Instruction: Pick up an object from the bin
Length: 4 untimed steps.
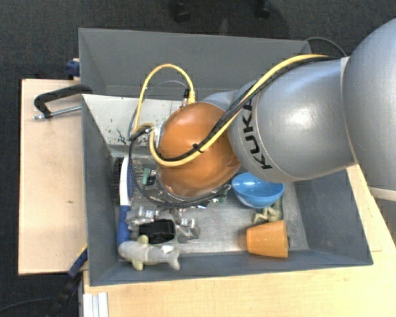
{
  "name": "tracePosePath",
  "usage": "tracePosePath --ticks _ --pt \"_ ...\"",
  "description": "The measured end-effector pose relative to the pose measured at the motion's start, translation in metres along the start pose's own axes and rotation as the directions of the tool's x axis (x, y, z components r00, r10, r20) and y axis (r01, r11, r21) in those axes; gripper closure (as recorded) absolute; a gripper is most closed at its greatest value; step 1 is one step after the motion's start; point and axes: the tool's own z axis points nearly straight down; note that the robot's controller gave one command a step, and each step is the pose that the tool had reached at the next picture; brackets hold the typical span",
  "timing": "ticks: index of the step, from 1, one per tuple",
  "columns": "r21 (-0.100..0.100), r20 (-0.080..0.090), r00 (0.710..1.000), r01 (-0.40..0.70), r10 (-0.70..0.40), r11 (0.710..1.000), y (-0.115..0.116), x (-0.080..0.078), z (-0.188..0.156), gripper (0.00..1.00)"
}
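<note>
My gripper (164,222) is low in the bin's front left part, under the orange wrist cover, its metal and black parts just above the floor. Right in front of it, against the near wall, lies a pale toy animal (149,254) on its side. A blue and white brush-like thing (123,200) lies along the left wall beside the gripper. Whether anything sits in the gripper is hidden by the wrist.
A blue bowl (256,190) lies right of the gripper, partly under the arm. An orange cup (268,238) lies on its side near the front wall, with a small pale thing (267,213) just behind it. The arm covers the bin's middle and right.
</note>
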Motion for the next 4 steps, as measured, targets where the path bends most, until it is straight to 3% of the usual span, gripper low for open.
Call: tracePosePath --ticks 1,2,3,4 --pt "-0.002 0.001 0.928 0.373 -0.373 0.928 0.008 -0.021 0.001 0.00" --pt "-0.008 -0.003 0.868 0.496 -0.496 0.868 -0.008 -0.003 0.032 0.00" --pt "0.010 0.000 0.557 0.830 -0.830 0.557 -0.003 -0.010 0.028 0.00" --pt "0.003 0.001 0.558 0.830 -0.830 0.558 -0.002 -0.009 0.029 1.00"
